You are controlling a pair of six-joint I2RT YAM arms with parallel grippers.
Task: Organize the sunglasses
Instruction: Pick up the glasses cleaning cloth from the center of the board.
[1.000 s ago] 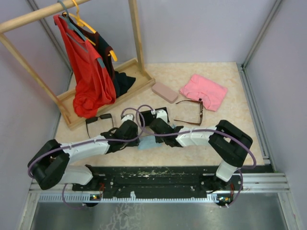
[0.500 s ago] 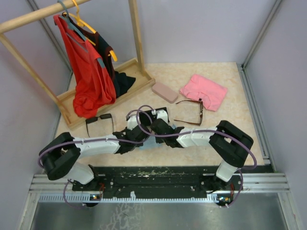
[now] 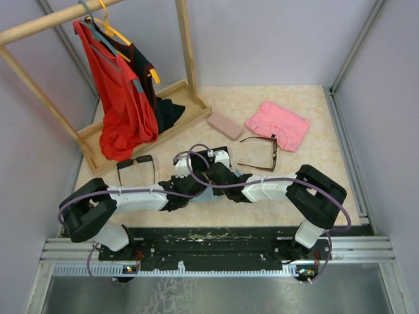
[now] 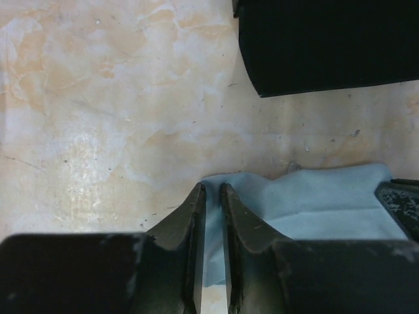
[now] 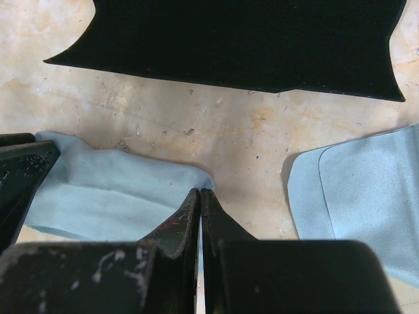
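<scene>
Left gripper (image 4: 211, 190): jaws a narrow slit apart over the corner of a light blue cloth (image 4: 314, 196); cloth showed in the slit; grip on it could not be told
Right gripper (image 5: 200, 191): jaws pressed together; tips met the raised edge of the same cloth; no firm hold could be confirmed
Arms: both wrists met low over the table's (image 3: 308, 104) near middle
Black-framed sunglasses (image 3: 136, 168): lay on the table left of the grippers, near the wooden rack's base (image 3: 141, 127); untouched
Reddish-brown sunglasses (image 3: 262, 154): lay open right of the grippers, just in front of a pink garment (image 3: 278, 124); untouched
Pink case (image 3: 224, 125): lay farther back, between rack and garment
</scene>
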